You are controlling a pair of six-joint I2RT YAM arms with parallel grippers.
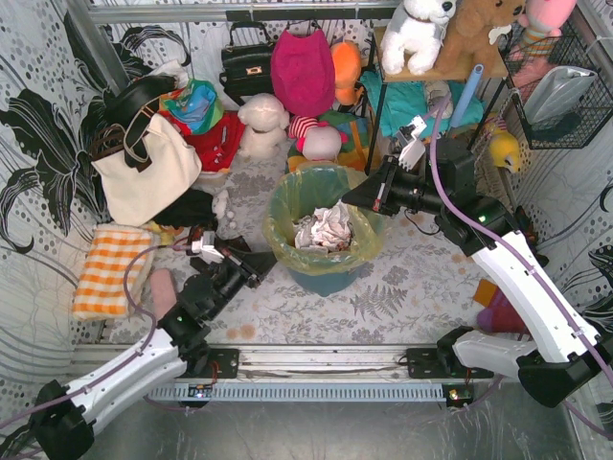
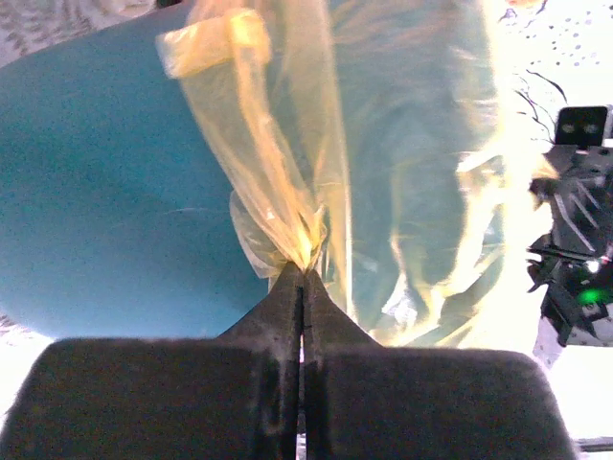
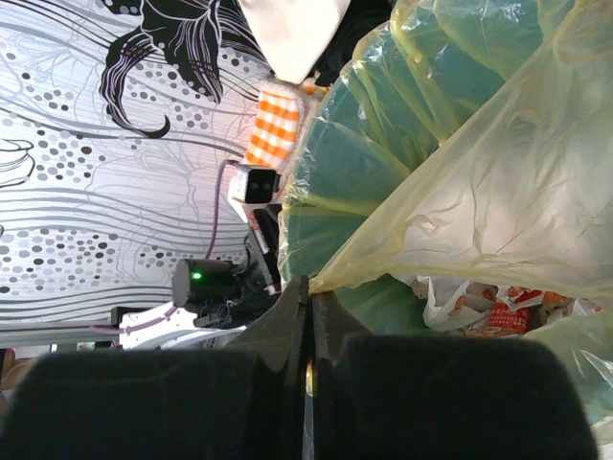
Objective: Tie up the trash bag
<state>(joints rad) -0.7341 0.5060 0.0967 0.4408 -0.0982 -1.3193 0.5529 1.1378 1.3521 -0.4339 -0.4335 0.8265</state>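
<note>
1. Black flowers and dots cover the walls, and the table (image 1: 402, 297) wears a grey cloth with leaves on it.
2. A round teal bin (image 1: 326, 280) stands in the middle of the table.
3. The bag (image 1: 283, 216) sits inside the bin. Its thin yellow-green top is folded out over the bin's rim.
4. Crumpled white paper (image 1: 324, 228) lies inside the bag.
5. The left arm (image 1: 134, 364) reaches in from the near left to the bin's left side.
6. The left jaws are shut tight on a small pinch of the bag. The plastic bunches into a thin strip right at their tips, with the teal bin just behind it.
7. The right arm (image 1: 522, 278) reaches in from the near right to the bin's far right rim.
8. The right jaws are shut tight too. They nip the edge of the bag, and the plastic stretches away from their tips in one pulled sheet.
9. The two grips are on opposite sides of the bin.
10. A cream tote (image 1: 153, 172) leans by the left wall, well apart from the bin.
11. An orange checked cloth (image 1: 107, 270) lies near the left arm.
12. At the back are a white soft toy (image 1: 263, 125) and a pink bag (image 1: 302, 72).
13. A white teddy (image 1: 417, 34) sits up on a shelf.
</note>
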